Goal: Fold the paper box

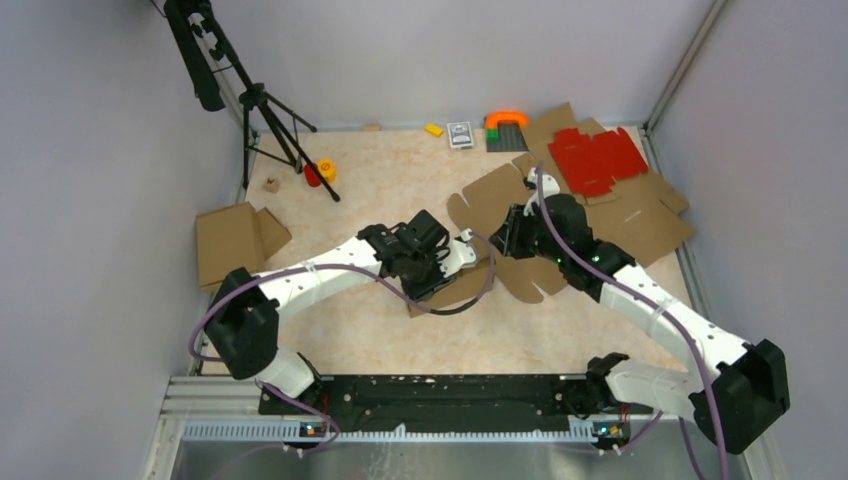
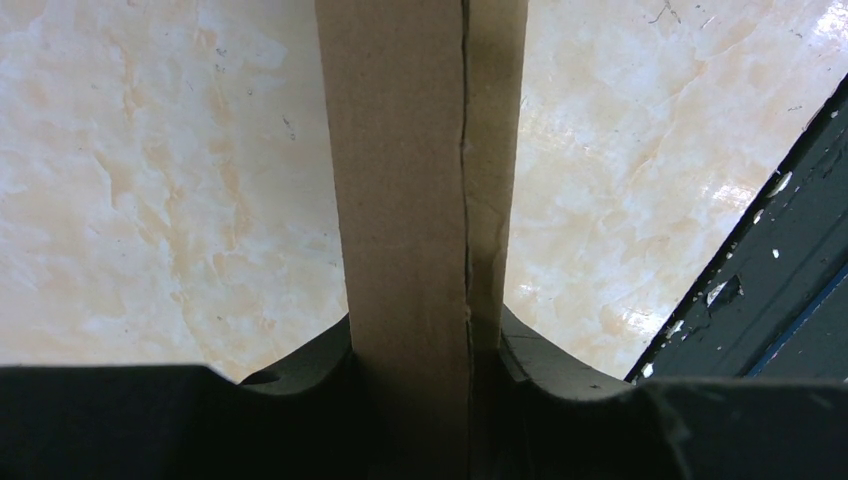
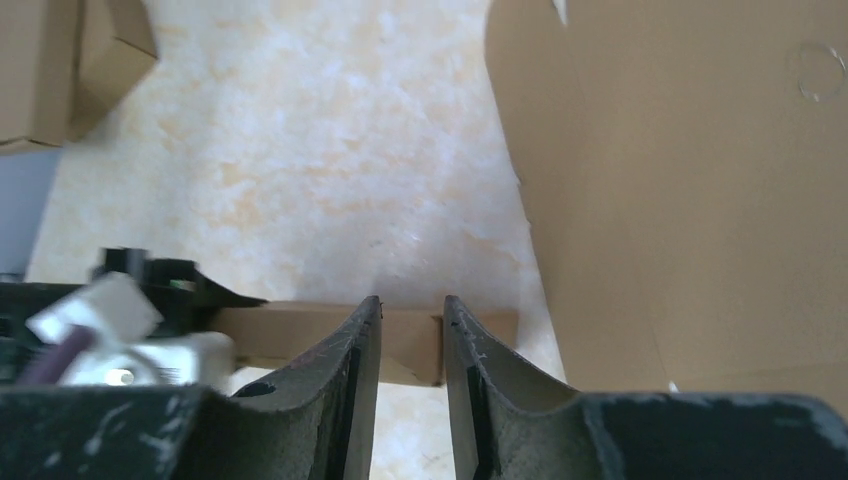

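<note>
While left jaws clamp the brown die-cut cardboard paper box [image 2: 400, 200] mid-fold, right jaws — narrow, empty — likely need the panel beside them.

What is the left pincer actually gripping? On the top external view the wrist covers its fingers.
Observer: The left wrist view shows the left pincer clamped on a strip of the paper box that looks folded double.
Operator: Is the right pincer holding it too?
Observer: No. In the right wrist view the right pincer has a narrow gap between its fingers, with nothing in it.
Operator: How close is it to the cardboard?
Observer: The strip that the left pincer holds lies across just beyond the right fingertips.
</note>
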{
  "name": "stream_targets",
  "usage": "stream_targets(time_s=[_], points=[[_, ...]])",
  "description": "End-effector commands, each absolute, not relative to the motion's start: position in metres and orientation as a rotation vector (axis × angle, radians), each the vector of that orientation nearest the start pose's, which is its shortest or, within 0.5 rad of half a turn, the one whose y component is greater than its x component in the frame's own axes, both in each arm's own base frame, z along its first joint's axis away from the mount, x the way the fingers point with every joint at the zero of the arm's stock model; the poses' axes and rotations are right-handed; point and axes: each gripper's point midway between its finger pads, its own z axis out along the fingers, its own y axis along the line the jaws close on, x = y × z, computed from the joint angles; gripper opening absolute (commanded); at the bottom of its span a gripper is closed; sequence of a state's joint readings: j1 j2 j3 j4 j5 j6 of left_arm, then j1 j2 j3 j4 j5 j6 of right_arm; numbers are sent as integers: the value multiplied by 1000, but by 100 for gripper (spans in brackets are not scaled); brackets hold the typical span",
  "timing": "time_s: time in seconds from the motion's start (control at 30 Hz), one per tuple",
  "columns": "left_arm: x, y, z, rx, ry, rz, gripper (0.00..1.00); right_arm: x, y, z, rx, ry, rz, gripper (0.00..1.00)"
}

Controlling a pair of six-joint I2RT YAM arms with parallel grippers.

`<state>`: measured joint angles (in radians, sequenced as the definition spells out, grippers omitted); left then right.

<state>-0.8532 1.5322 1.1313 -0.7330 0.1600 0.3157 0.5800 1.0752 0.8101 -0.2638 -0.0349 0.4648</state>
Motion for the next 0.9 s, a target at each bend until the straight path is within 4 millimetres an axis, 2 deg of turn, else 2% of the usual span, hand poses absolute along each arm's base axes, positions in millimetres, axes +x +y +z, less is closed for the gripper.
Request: stream_targets(time_s=[0.0,0.13,0.33,0.47,0.63,0.73,0.87], points=[[202,-264,94,1561,2255,-413,18,282,228,222,-177,2086,772,30],[202,-263,95,1560,2256,-410,18,274,232,198,-194,2152,799,31],[202,-262,94,1559,2262,-407,18,252,216,142,-185,2267,750,26],[202,-263,94,1560,2264,-406,17,244,205,126,-156,2280,716,21],[202,-263,94,1560,2264,-408,17,248,204,126,-148,2268,701,20],[202,-264,94,1561,2265,-408,17,254,209,144,-158,2230,714,26],[202,-264,94,1565,2264,-413,17,264,211,174,-161,2165,716,27]])
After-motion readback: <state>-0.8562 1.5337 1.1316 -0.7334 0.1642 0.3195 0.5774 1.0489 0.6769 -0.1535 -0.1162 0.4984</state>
